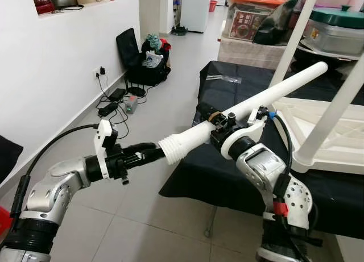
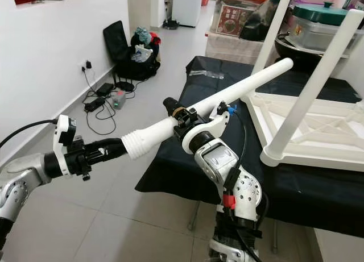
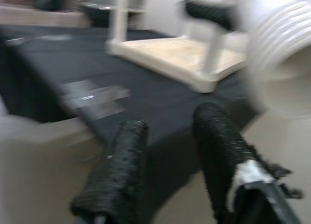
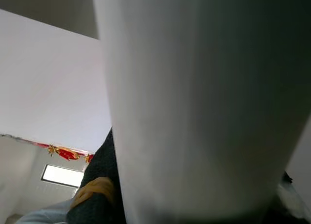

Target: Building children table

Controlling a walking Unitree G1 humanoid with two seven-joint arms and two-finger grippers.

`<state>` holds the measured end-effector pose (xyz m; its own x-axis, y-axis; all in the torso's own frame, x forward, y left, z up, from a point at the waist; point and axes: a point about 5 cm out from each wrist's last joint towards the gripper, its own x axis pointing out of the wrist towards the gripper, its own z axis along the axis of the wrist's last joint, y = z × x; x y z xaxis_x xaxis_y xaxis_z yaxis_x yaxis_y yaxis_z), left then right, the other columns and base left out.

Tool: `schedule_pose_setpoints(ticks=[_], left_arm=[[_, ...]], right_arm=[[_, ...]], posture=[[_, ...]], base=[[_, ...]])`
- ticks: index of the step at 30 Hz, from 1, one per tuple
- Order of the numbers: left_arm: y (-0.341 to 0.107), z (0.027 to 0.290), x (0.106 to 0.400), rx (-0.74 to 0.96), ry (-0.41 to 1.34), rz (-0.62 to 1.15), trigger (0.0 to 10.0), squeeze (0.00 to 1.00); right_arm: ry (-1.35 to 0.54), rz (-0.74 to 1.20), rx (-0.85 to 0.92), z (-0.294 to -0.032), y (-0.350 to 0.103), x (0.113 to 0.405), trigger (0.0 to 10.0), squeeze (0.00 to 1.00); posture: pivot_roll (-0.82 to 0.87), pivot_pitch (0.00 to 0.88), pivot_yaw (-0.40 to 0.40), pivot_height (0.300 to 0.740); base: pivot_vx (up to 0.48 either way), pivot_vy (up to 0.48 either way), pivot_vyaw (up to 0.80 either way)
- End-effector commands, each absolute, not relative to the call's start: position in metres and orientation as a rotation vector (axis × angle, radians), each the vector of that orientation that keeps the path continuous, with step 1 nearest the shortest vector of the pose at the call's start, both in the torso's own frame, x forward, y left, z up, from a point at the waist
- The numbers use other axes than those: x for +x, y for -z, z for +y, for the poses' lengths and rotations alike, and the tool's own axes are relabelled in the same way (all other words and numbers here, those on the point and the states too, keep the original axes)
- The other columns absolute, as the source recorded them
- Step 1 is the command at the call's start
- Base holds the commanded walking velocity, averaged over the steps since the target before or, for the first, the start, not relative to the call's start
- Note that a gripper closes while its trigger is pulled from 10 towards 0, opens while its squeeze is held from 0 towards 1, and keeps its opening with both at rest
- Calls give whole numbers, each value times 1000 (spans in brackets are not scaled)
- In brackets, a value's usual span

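Left gripper found at the ribbed end of the white table leg, fingers spread with a gap between them, holding nothing; ribbed end just beside the fingertips, contact not confirmable. Threaded end points at the left gripper, off the edge of the black-covered table and over the floor.

Long axis of the leg runs from that ribbed end up and away to the right, toward the upturned white tabletop, far tip above the cloth and near the tabletop's corner.

Right gripper pressed onto the leg partway along its shaft, carrying it clear of the cloth; white shaft close against the camera in the right wrist view.

Upturned tabletop lies on the black-covered table to the right of the leg, with two legs already standing upright from it.

Judgement: leg not yet fitted. Ribbed end faces away from the tabletop, so reversal likely needed; left gripper nearer that end, right arm nearer the tabletop.
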<state>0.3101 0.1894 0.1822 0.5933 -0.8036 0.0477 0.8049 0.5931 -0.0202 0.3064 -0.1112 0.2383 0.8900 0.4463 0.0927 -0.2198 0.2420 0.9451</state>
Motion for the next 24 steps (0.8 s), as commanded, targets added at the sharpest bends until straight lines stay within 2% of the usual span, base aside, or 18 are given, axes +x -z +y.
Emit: schedule_pose_setpoints(ticks=[1, 3, 8, 9, 10, 11, 12, 14, 15, 19, 20, 22, 23, 24], left_arm=[[-187, 196, 312, -27, 860, -83, 10000, 1000], [-197, 201, 313, -35, 790, -149, 10000, 1000], [-209, 210, 314, -51, 690, -220, 10000, 1000], [-215, 216, 315, -69, 611, -258, 10000, 1000], [-216, 223, 317, -91, 506, -274, 10000, 1000], [-216, 223, 317, -91, 506, -274, 10000, 1000], [-215, 227, 318, -105, 438, -279, 10000, 1000], [-215, 227, 318, -105, 438, -279, 10000, 1000], [-210, 228, 320, -112, 381, -278, 10000, 1000], [-192, 217, 320, -72, 342, -218, 10000, 1000], [-186, 210, 320, -46, 334, -195, 10000, 776], [-184, 206, 319, -29, 327, -184, 10000, 776], [-182, 203, 319, -30, 314, -178, 10000, 0], [-182, 203, 319, -30, 314, -178, 10000, 0]], right_arm=[[-418, 146, 1133, -122, -243, 309, 0, 0], [-346, 97, 1008, -138, -242, 313, 0, 0], [-324, 28, 908, -150, -248, 312, 0, 0], [-322, -35, 763, -153, -256, 308, 0, 0], [-345, -138, 541, -150, -268, 300, 0, 0], [-345, -138, 541, -150, -268, 300, 0, 0], [-373, -205, 393, -145, -275, 294, 0, 0], [-373, -205, 393, -145, -275, 294, 0, 0], [-395, -254, 251, -138, -278, 288, 0, 0], [-329, -257, 128, -138, -267, 289, 0, 0], [-276, -239, 104, -142, -260, 292, 0, 0], [-241, -229, 94, -146, -255, 294, 0, 0], [-204, -211, 108, -150, -250, 295, 0, 0], [-204, -211, 108, -150, -250, 295, 0, 0]], posture=[[77, 0, -111, 740], [78, 0, -105, 740], [77, 0, -95, 740], [78, 0, -92, 740], [82, 0, -91, 740], [82, 0, -91, 740], [82, 0, -92, 740], [82, 0, -92, 740], [81, 0, -92, 740], [83, 0, -92, 740], [83, 0, -92, 740], [83, 0, -92, 740], [83, 0, -91, 740], [83, 0, -91, 740]], base=[[0, 0, 0], [0, 0, 0], [0, 0, 0], [0, 0, 0], [0, 0, 0], [0, 0, 0], [0, 0, 0], [0, 0, 0], [0, 0, 0], [0, 0, 0], [0, 0, 0], [0, 0, 0], [0, 0, 0], [0, 0, 0]])
